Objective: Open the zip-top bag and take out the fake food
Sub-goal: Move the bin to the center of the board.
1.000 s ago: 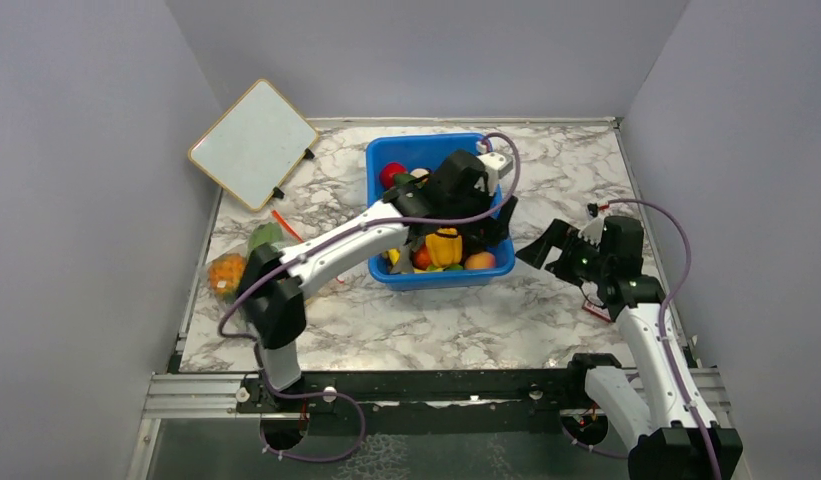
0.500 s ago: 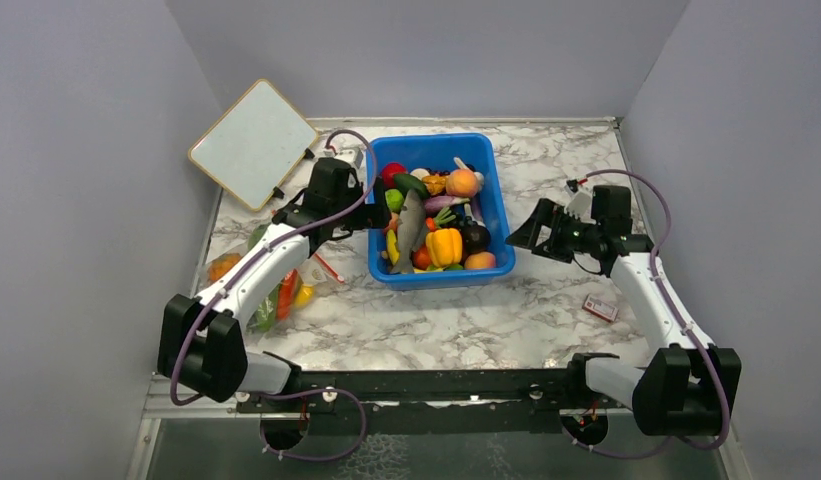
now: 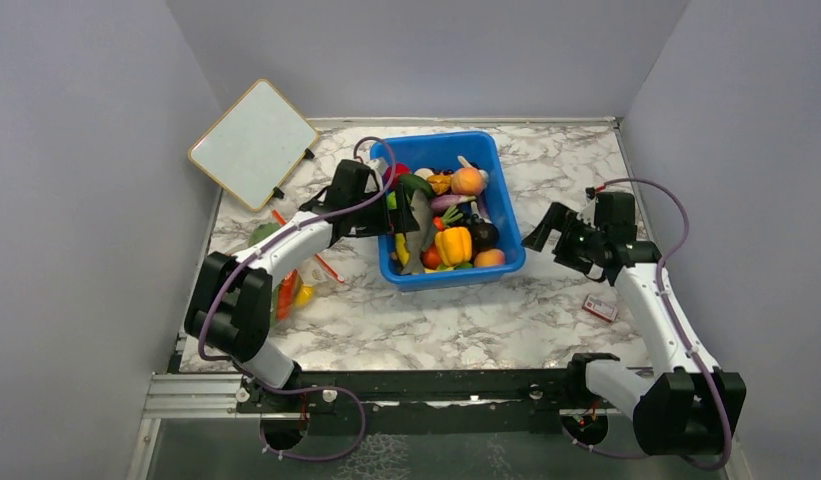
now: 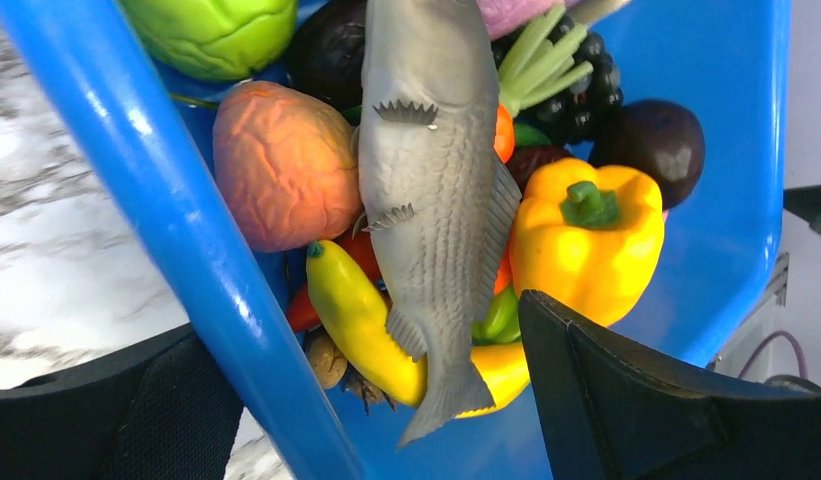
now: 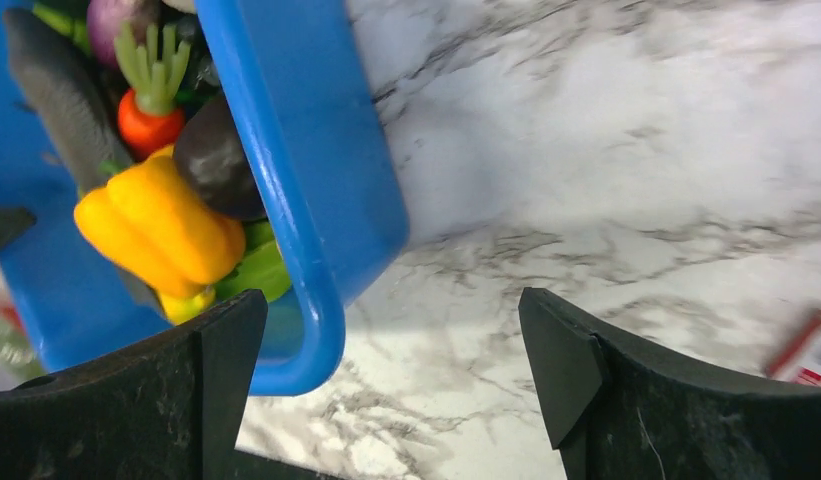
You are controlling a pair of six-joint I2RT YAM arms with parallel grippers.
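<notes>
Plastic this thin should be light, limp and slippery, so the clear, crinkly zip-top bag (image 3: 302, 292) is best pinched by the two lips of its mouth, one hand to each. It lies on the marbled desk (image 3: 466, 320) well to the left of the left hand (image 3: 384, 217), half hidden under that arm, with bright toy food (image 3: 285, 291) inside. Both hands gape wide, holding nothing. The left straddles the rim of the blue plastic bin (image 3: 441, 138); the right hand (image 3: 542, 226) hovers just beside the bin's other wall.
</notes>
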